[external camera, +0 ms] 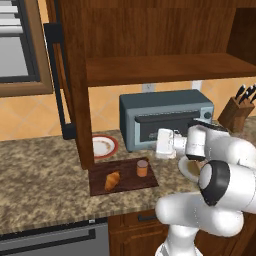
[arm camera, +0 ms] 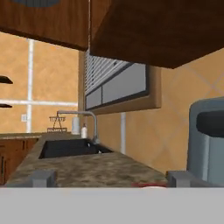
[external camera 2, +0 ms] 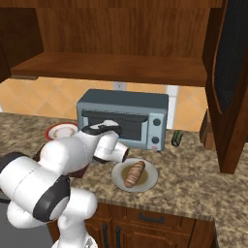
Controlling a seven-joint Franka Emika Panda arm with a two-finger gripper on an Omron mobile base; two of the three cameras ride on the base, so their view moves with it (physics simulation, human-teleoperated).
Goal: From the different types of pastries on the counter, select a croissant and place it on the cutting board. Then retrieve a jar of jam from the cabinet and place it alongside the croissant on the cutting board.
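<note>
Granite counter (external camera: 35,175) runs under a dark wood cabinet (external camera: 150,67) whose shelf looks bare now. Left to right in the left base view: small red-rimmed plate (external camera: 111,141), then the cutting board (external camera: 126,184) lying flat on the counter. Croissant (external camera: 112,180) sits on the board's left half, jar of jam (external camera: 142,168) stands upright on its right half, near the croissant but apart from it. Both task items are on the board, side by side, so both placements look done. Further right, the grey toaster oven (external camera: 165,117) stands behind, and the gripper (external camera: 161,142) hangs just right of and above the jar, fingers spread wide, pinching nothing. Right base view: striped sausage-shaped pastry (external camera 2: 134,173) lies on its white plate (external camera 2: 151,183), untouched. Far right, a knife block (external camera: 236,111). Judgement: nothing is left but pulling the arm clear; the only risk is clipping the jar on the way out.
</note>
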